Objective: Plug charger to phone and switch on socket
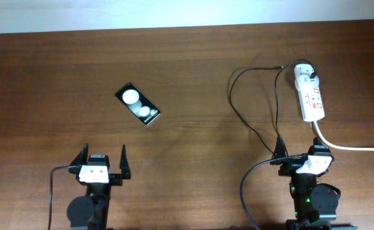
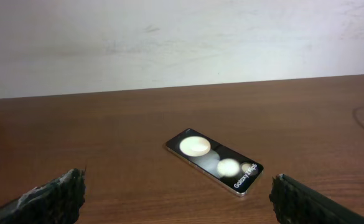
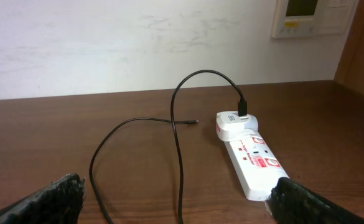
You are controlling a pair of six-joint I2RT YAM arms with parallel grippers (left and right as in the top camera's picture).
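Nearest, left gripper [image 1: 103, 153] and right gripper [image 1: 300, 154] — both spread wide, clasping nothing, raised above the near edge of the brown wood-grain table [image 1: 193, 64]. Just beyond the left one, the phone [image 1: 138, 105]: flat glossy black slab with rounded corners, lying diagonally, two pale round spots on its face. Beyond the right one, the charger [image 3: 177, 143]: thin limp black cable in loose loops, its small connector tip [image 3: 194, 122] free on the wood, well apart from the phone. Farther right, the socket [image 1: 311, 96]: hard white plastic strip with red switch marks, white plug [image 1: 307, 75] seated at its far end, thick white cord [image 1: 346, 145] trailing right. Looks like nothing done yet — tip to fetch and plug in, switch to press.
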